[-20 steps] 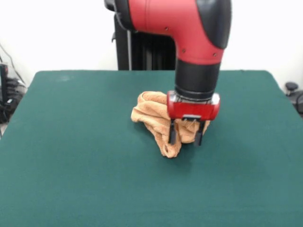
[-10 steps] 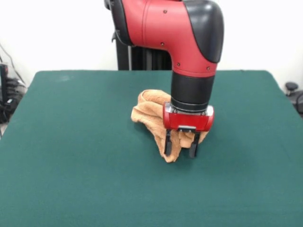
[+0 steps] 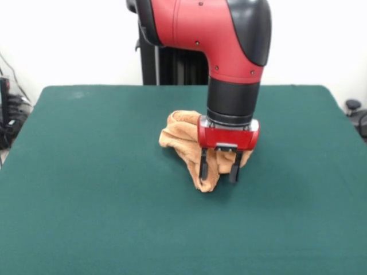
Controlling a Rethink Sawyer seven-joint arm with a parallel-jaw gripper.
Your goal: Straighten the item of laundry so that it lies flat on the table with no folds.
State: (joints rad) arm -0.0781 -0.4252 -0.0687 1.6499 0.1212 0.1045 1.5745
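— Where's the towel (image 3: 182,137) right now?

— Bunched in a soft heap near the middle of the green counter (image 3: 86,189), one lobe drooping toward the camera.

— And the gripper (image 3: 218,165)?

— Right down over that heap, jaws spread apart with cloth showing between them, not clamped on anything.

— How's it likely to handle?

— Light, limp terry, I'd say. It'll sag and drag rather than slide stiffly, with plenty of friction on felt. Best bet is pinching an outer edge or corner, not the thick middle, then pulling outward.
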